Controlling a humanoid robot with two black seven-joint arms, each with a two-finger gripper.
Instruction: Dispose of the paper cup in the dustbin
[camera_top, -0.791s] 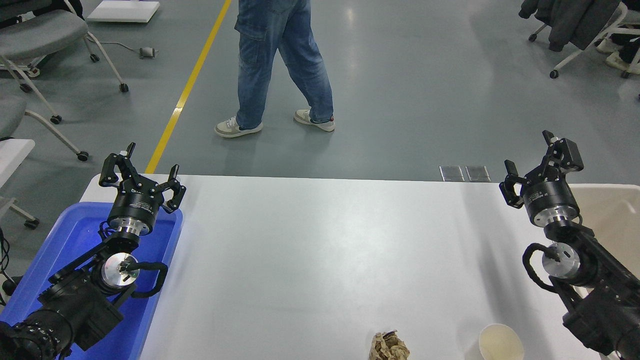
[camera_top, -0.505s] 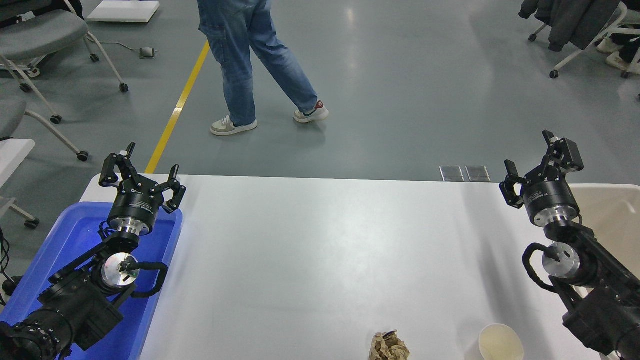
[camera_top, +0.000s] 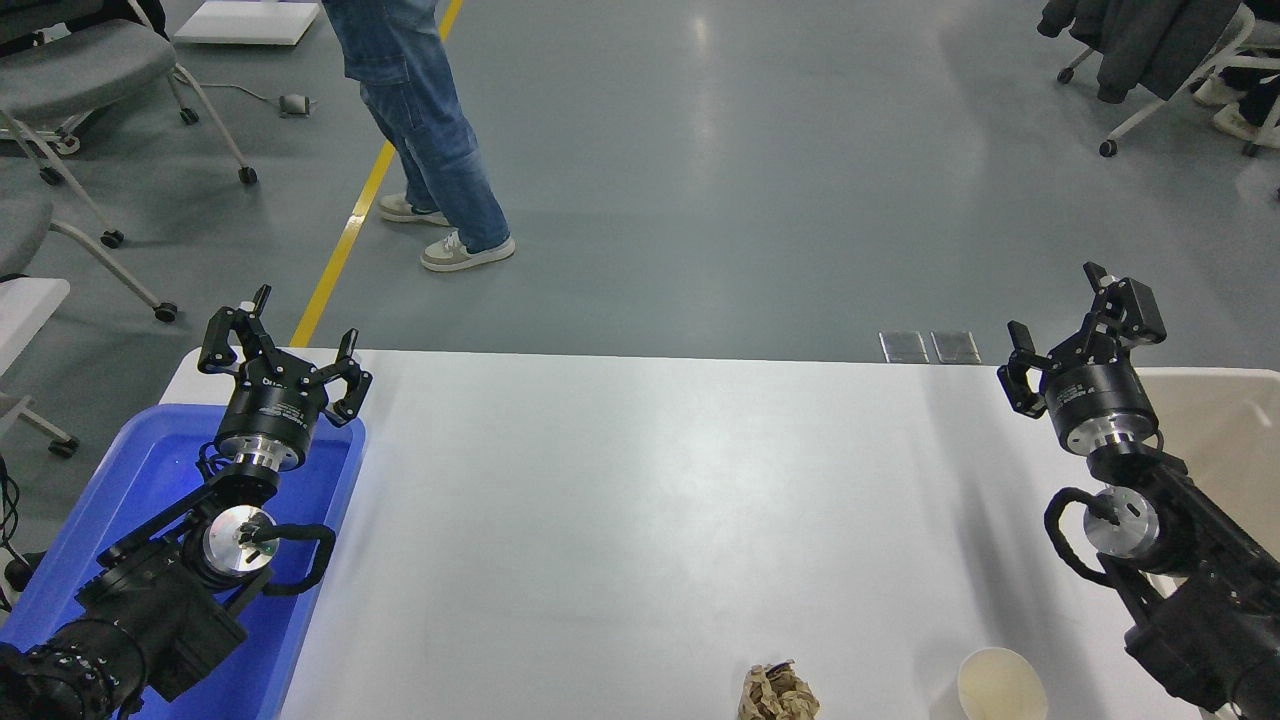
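The small round cream-white paper cup (camera_top: 1002, 685) stands upright at the near edge of the white desk (camera_top: 640, 500), towards its right side, its open mouth facing up so the pale yellowish inside and thin rolled rim show; its axis runs vertically, and the lower part is cut off by the bottom of the picture. Near it on its left, apart from it, lies a crumpled brown paper ball (camera_top: 778, 693), also partly cut off.

The large rectangular beige plastic dustbin (camera_top: 1225, 420) sits at the desk's right edge, mostly hidden behind the right arm, with only its far part and lighter rim visible.

The right hand (camera_top: 1075, 328) hangs above the far right corner of the desk, just beside the dustbin's rim and well apart from the cup. Its black fingers are spread wide and grip nothing. The left hand (camera_top: 280, 345) is parked at the far left over a bright blue plastic tub (camera_top: 110, 500), fingers likewise spread and empty.

Beyond the desk, on the grey floor, a person in blue jeans and pale sneakers (camera_top: 425, 120) stands by a yellow floor line (camera_top: 345, 250).
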